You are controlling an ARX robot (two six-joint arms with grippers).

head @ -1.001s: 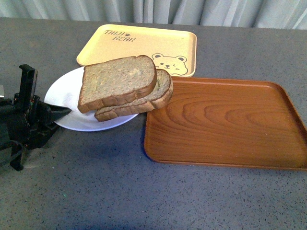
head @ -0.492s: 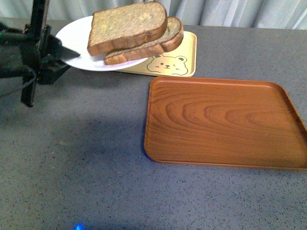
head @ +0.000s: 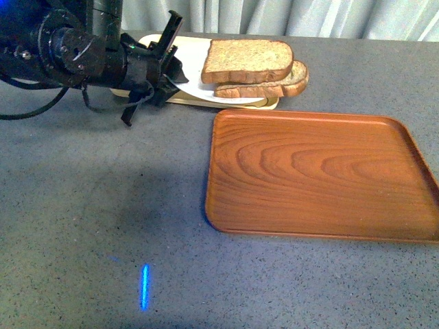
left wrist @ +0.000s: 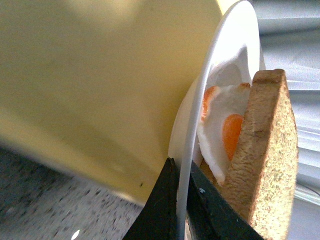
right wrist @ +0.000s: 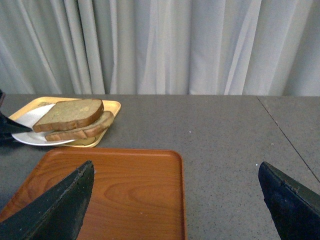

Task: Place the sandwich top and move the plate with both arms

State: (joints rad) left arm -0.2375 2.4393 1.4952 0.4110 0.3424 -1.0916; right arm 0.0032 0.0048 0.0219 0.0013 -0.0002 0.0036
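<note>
1. As the front view shows, the left gripper [head: 175, 68] is clenched on the rim of the plate [head: 193, 55]. The sandwich top [head: 248, 60] is carried just past the fingertips, stacked on a lower slice [head: 293, 82] over the yellow tray [head: 271, 103]. The wooden tray [head: 319, 175] is set well apart from the fingers.
2. In the left wrist view, the plate's rim [left wrist: 192, 142] is pinched between two black fingers [left wrist: 161, 212]. A fried egg [left wrist: 223, 131] and the sandwich top [left wrist: 265, 165] are seen beside one finger, the yellow tray [left wrist: 100, 75] beside the other.
3. In the right wrist view, the right gripper [right wrist: 176, 169] is spread wide and nothing is held. The wooden tray [right wrist: 115, 192] is seen between its fingers [right wrist: 55, 210]. The plate [right wrist: 27, 138] and sandwich top [right wrist: 69, 113] are found well beyond them.
</note>
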